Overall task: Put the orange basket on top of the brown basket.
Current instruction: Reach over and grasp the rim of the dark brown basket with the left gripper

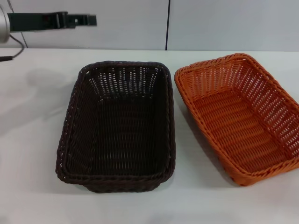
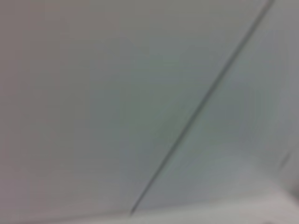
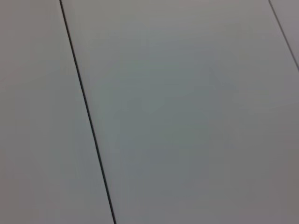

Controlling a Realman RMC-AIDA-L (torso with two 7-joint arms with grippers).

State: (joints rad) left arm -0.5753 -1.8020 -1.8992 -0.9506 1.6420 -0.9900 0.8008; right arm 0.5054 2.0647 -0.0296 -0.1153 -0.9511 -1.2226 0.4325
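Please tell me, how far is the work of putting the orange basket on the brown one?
Nothing looks done yet. The orange basket stands on the table beside the brown basket, at its right, both upright and empty. Nothing is in hand: the left gripper is raised at the far left, away from both; the right gripper is not in view. Grasping, lifting and stacking all remain.

Bright, even light falls on the white table [image 1: 37, 140], with no glare. A soft shadow lies at about nine o'clock from the brown basket [image 1: 119, 126]. The head view is fairly sharp; both wrist views are blurred, showing only pale panels with dark seams.
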